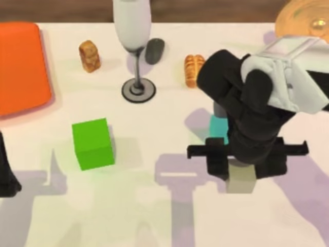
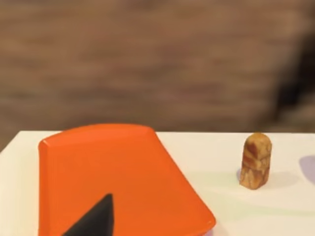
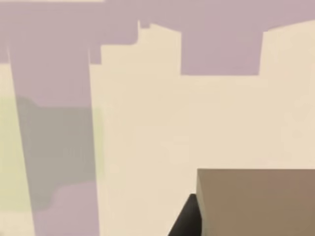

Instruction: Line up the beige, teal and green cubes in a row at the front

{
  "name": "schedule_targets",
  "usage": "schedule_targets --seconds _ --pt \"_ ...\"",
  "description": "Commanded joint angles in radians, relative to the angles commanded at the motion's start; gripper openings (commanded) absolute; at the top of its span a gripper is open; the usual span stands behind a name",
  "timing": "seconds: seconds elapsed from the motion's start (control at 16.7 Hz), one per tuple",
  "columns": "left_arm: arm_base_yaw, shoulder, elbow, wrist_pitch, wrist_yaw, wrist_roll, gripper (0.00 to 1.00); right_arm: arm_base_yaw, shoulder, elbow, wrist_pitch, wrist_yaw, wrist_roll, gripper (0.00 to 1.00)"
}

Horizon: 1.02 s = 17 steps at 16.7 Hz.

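Right gripper [image 1: 240, 172] clamped on the small matte grey-beige cube [image 1: 241, 180], just in front of the matte teal cube [image 1: 218, 129].

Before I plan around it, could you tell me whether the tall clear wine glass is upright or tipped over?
Upright: in the top view the tall clear wine glass stands on its round foot, bowl directly above.

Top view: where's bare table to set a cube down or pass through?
Free: the front strip between the green cube and the beige cube, plus the front-left corner below the green cube. Crowded: the right gripper is over the beige cube with the teal cube just behind; the wine glass, dark grey lump and bread loaves fill the back.
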State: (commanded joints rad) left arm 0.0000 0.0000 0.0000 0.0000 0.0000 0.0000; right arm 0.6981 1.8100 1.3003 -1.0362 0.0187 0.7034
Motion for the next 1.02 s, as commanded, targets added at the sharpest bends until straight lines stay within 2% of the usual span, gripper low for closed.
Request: schedule_targets --seconds 0.42,0.72,1.02 --pt "0.000 0.000 0.000 0.000 0.000 0.000 1.00 0.007 0.083 -0.144 0.237 0.002 0.006 0.00" --pt "0.000 0.000 0.000 0.000 0.000 0.000 1.00 0.009 0.097 -0.166 0.266 0.002 0.007 0.00" --pt "0.000 0.000 0.000 0.000 0.000 0.000 1.00 0.009 0.097 -0.166 0.266 0.002 0.007 0.38"
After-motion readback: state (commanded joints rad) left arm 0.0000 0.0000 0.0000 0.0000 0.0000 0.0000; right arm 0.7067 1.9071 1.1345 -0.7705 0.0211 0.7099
